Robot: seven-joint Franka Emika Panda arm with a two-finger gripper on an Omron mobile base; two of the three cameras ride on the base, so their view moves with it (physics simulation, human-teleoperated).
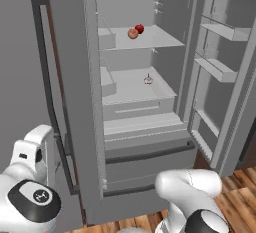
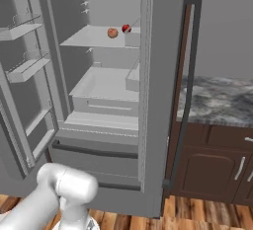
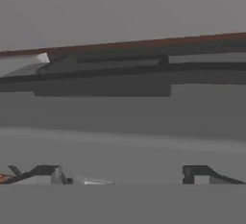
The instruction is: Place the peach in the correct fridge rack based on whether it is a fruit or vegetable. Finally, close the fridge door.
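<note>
The peach, small and pale orange, rests on the upper fridge rack, touching or nearly touching a darker red round fruit. Both fridge doors stand open. In the hand view my gripper is open, its two dark fingertips set far apart with nothing between them. It faces a flat grey panel crossed by a long dark bar, far from the peach.
A lower shelf holds a small pale item. One open door carries narrow bins. The other door has a tall dark handle. A marble counter over dark cabinets stands at the right.
</note>
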